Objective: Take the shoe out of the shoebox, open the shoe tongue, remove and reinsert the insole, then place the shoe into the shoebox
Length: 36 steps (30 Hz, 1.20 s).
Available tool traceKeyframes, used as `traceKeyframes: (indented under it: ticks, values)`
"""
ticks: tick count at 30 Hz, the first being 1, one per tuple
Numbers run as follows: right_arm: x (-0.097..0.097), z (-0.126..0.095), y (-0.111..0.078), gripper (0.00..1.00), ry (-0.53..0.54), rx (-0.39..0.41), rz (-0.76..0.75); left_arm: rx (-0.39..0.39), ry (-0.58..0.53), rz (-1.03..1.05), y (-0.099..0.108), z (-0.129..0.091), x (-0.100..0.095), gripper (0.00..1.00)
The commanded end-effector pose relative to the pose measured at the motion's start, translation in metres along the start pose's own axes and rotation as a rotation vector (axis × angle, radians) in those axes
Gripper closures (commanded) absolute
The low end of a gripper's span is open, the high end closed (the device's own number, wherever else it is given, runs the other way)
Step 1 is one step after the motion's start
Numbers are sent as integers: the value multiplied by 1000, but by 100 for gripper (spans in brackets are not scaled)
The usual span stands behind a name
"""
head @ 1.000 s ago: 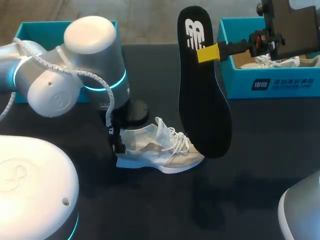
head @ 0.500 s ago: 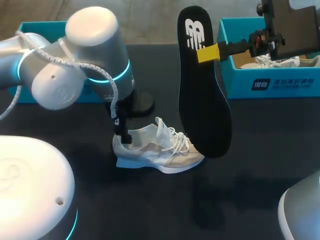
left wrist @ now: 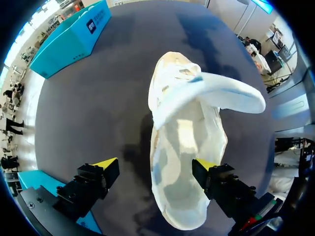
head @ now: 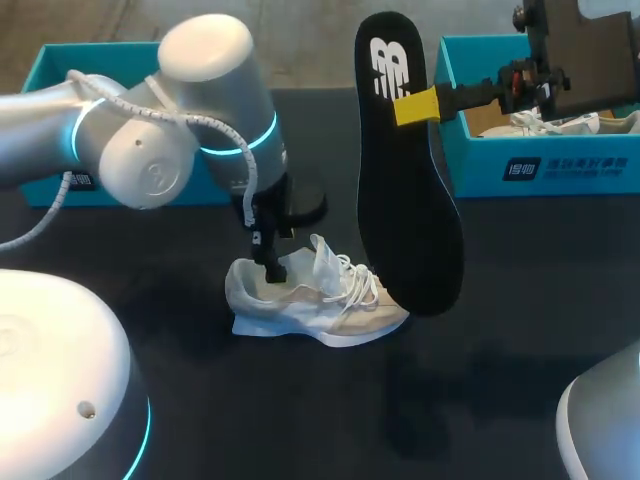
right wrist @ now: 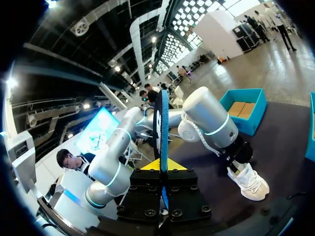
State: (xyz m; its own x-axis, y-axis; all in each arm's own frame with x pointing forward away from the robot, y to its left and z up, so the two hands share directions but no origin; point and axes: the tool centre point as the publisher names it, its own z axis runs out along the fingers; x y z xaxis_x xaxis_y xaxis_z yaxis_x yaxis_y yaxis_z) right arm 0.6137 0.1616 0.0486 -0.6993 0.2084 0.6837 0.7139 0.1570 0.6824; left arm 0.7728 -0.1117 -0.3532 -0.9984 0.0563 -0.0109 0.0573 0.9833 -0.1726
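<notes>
Head view: white shoe (head: 318,300) lies on its sole on the dark counter (head: 500,350), out of both boxes, toe toward the robot's right. The left arm (head: 190,130) comes down over the heel end, and its bulk hides how the left jaws stand.

Left wrist view fills that gap. The left jaws are spread wide with nothing gripped. One yellow fingertip (left wrist: 204,164) sits at the rim of the shoe's (left wrist: 187,147) heel end; whether it touches cannot be told. The other tip hangs over bare counter beside the shoe. The tongue (left wrist: 216,93) stands lifted off the opening and curls off to one side.

Head view: black insole (head: 405,190) hangs clear above the counter, broad face to the camera with a white mark near its upper end. Its lower end overlaps the shoe's toe in this view. One yellow tip of the right jaws presses its face.

Right wrist view gives the insole (right wrist: 161,123) edge-on as a thin upright blade. The right jaws are closed on it from both sides, with the shoe (right wrist: 248,179) well ahead on the counter.

The head view shows the teal shoebox (head: 540,165) at right with a second shoe (head: 560,122) inside. A second shoebox (head: 90,58) sits far left
</notes>
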Motion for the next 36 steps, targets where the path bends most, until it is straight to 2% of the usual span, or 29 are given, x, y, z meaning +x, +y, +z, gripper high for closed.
traceKeyframes:
  ticks: [1,18,27,36]
  values:
    - [-1,4,4,100,2,5,0,-1,6,1,-5,4,-3,0]
    - [-1,4,4,100,2,5,0,0,18,3,-20,14,0,0]
    - [-1,4,4,100,2,5,0,-5,28,-17,-15,23,-11,0]
    - [-1,4,4,100,2,5,0,-32,73,37,-19,39,-19,0]
